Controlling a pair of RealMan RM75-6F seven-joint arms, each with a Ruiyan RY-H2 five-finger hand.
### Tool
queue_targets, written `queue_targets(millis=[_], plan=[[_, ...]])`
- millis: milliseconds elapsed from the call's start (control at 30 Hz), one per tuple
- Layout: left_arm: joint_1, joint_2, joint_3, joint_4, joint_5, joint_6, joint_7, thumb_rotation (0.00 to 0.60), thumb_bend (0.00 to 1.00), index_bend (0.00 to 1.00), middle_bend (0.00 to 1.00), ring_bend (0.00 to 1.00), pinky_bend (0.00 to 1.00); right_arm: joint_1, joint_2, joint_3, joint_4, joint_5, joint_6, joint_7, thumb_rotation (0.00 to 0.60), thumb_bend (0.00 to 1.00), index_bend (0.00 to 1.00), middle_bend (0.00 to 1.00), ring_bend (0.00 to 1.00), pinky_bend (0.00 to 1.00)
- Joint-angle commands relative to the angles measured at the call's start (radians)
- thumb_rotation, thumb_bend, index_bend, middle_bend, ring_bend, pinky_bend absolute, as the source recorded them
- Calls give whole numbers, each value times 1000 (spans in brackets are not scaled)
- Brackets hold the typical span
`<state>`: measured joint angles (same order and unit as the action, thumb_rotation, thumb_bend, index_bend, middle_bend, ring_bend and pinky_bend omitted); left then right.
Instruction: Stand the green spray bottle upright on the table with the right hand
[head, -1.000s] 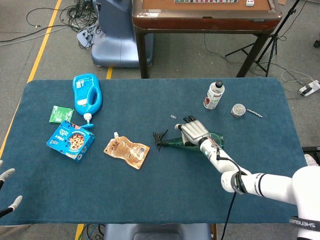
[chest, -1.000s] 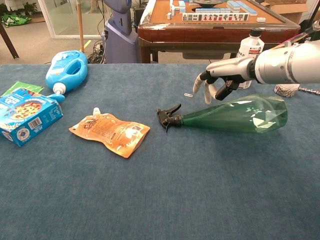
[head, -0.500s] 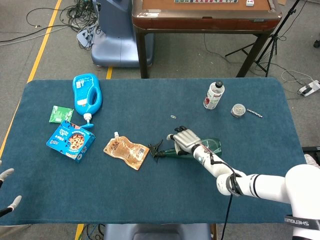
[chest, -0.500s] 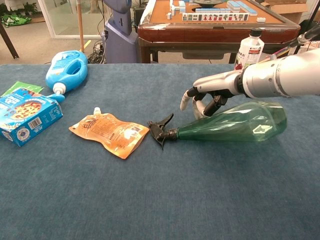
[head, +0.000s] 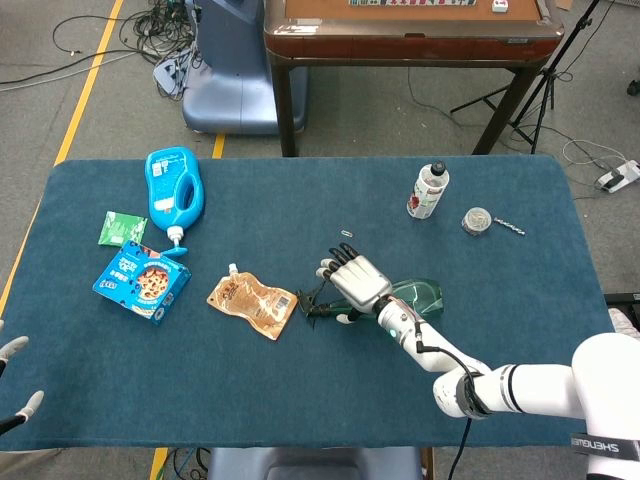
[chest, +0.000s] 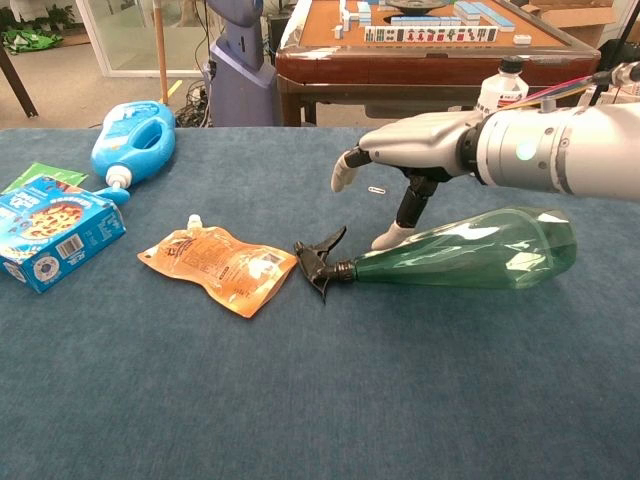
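We see green spray bottle (chest: 470, 250) lying on side on bench (chest: 300, 400), black nozzle toward 9 o'clock, just beside orange pouch (chest: 222, 265). Our right hand (chest: 415, 145) hovers over bottle neck, fingers (chest: 345, 172) spread, gripping nothing; thumb tip is above neck. Our left hand (head: 15, 385) at bench edge, 8 o'clock, fingers apart, empty.

robot hand (chest: 415, 150): grey shell, white fingertips | forearm: white, green light
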<state>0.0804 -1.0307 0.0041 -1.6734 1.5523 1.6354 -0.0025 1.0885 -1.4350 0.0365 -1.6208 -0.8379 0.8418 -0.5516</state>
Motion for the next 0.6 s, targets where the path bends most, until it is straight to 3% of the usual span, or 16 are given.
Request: queue_targets(millis=[33, 300, 600], plan=[[3, 1, 1, 1, -1, 4, -3, 600, 255, 193, 10, 44, 44, 12, -25, -21, -37, 47, 51, -113, 446, 32, 228, 158, 0, 0], [12, -2, 3, 14, -2, 12, -19, 600, 255, 193, 9, 44, 44, 26, -61, -63, -41, 130, 101, -265, 442, 27, 228, 158, 0, 0], [14, -5, 3, 20, 1, 14, -23, 600, 255, 193, 9, 44, 44, 38, -113, -75, 24, 211, 98, -342, 443, 121, 235, 166, 0, 0]])
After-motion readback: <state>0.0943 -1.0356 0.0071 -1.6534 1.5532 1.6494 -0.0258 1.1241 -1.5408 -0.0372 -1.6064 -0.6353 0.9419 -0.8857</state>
